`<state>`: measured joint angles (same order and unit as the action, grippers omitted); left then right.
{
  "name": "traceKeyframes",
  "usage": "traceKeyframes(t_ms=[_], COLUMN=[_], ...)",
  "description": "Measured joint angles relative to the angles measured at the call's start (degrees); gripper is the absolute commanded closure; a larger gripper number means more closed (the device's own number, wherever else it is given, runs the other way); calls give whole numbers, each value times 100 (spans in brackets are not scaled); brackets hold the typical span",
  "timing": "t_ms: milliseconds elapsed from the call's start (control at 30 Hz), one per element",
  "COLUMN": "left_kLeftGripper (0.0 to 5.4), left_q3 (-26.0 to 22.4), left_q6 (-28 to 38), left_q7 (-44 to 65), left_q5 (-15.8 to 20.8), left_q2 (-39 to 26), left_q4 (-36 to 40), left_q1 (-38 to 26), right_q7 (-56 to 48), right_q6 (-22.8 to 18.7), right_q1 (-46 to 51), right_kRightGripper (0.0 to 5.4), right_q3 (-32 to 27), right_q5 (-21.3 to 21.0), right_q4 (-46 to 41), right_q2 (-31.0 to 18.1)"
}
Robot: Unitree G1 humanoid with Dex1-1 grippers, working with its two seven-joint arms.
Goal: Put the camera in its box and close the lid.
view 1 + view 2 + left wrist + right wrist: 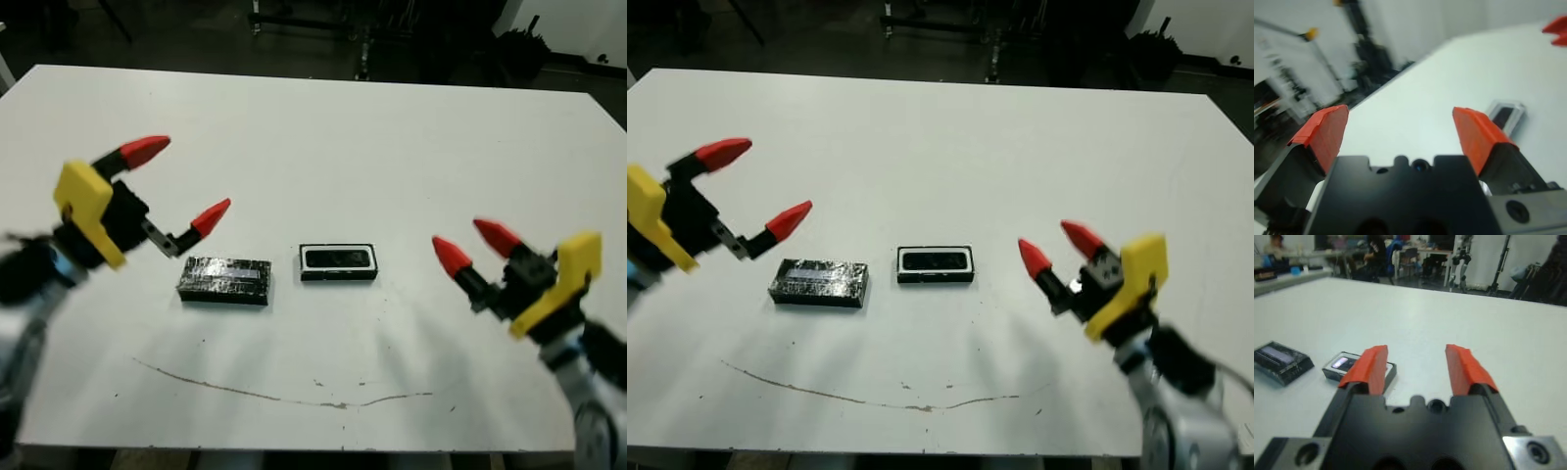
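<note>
Box (338,262) is seen mid-table w/ lid (224,279) just beside; both grippers, left (178,183) & right (476,244), are held spread, nothing gripped.

Both head views look down on the white bench (392,137); each wrist view skims low, seemingly sharing the shallow white-lined black tray (1347,365).

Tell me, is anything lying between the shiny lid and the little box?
No. Only bare white table shows between the lid and the box; they lie apart in both head views.
</note>
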<state>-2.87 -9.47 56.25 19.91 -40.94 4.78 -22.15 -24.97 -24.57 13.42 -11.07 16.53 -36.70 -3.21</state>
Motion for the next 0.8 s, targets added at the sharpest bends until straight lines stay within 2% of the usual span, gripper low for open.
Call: traceKeyframes(t_ms=[133, 267, 600, 800], left_kLeftGripper=[0, 0, 0, 0], left_q3=[848, 1241, 1548, 2002], left_q6=[-2, 86, 46, 395], left_q7=[1605, 2623, 3517, 3602], left_q5=[-220, -209, -206, -53], left_q2=[-275, -189, 62, 83], left_q4=[-1002, -1734, -2275, -2762], left_q1=[-1195, -1857, -1937, -1940], right_q7=[443, 641, 1129, 1330], right_q6=[59, 58, 60, 203], right_q1=[325, 307, 260, 269], right_kRightGripper=[337, 392, 539, 539], right_q3=[162, 121, 139, 190], right_q5=[61, 202, 261, 256], right_q4=[-183, -205, -307, -305], right_q2=[225, 184, 111, 116])
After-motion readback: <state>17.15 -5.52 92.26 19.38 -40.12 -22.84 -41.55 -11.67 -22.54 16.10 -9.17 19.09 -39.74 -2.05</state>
